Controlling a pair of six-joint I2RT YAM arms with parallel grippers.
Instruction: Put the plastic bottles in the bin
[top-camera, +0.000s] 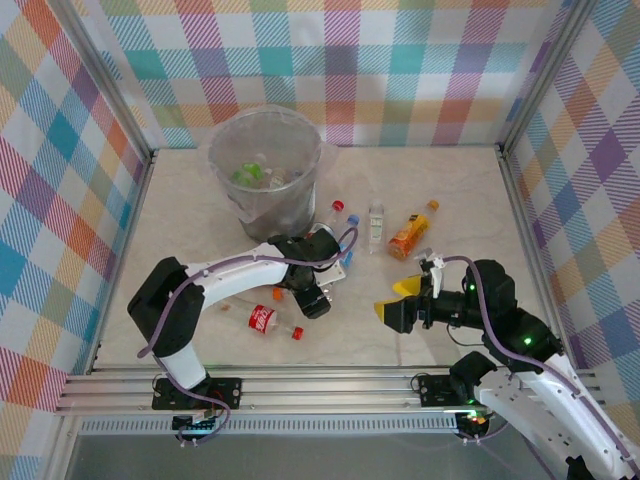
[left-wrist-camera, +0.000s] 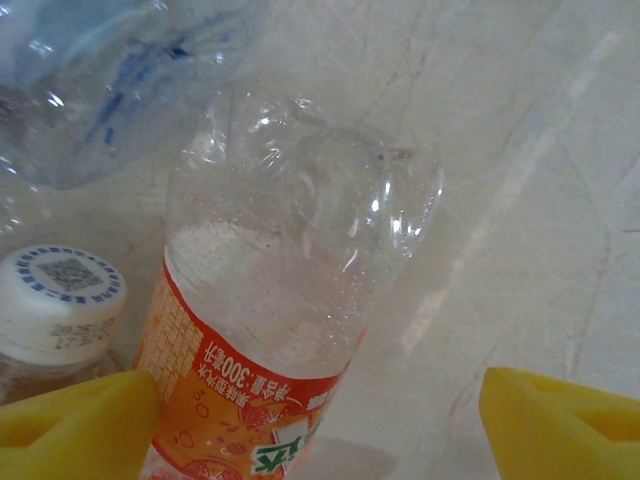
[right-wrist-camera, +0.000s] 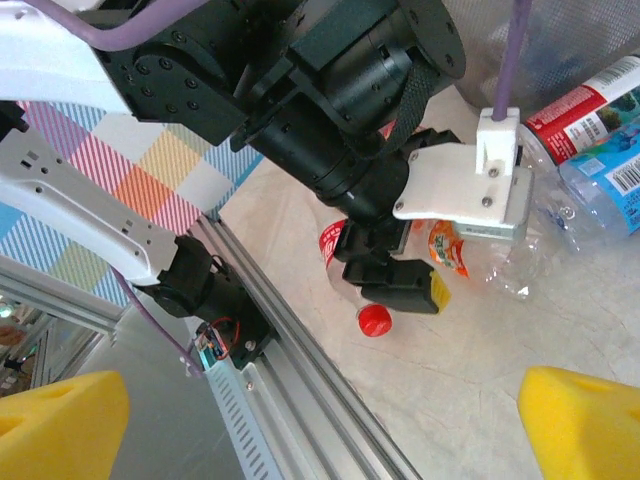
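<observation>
A: What does the overhead view give of the room?
B: A pale, marble-patterned table (top-camera: 470, 190) boxed in by checked cloth walls (top-camera: 400, 60) on metal posts, with a metal rail (top-camera: 330, 390) along the near edge. The bin (top-camera: 292, 212) stands upright at the back left, a few bottles (top-camera: 247, 175) inside it.
A: Loose ones?
B: An orange-capped bottle (top-camera: 410, 235) and a small clear bottle (top-camera: 376, 226) lie right of the bin. A red-label bottle (top-camera: 263, 320) lies near the rail. The left gripper (top-camera: 308, 298) is low over the table in front of the bin. The right gripper (top-camera: 393, 300) hovers beside it, jaws wide and empty.
A: The left wrist camera?
B: Jaws open astride an orange-label bottle (left-wrist-camera: 250, 330) lying on the table: one yellow pad (left-wrist-camera: 80, 425) just beside its label, the other well apart. A white-capped bottle (left-wrist-camera: 60, 300) is right next to it.
A: The right wrist?
B: Its own pads (right-wrist-camera: 590, 425) far apart, nothing between. Beyond them are the left arm (right-wrist-camera: 340, 100), the rail and a red cap (right-wrist-camera: 374, 320) on the table.
</observation>
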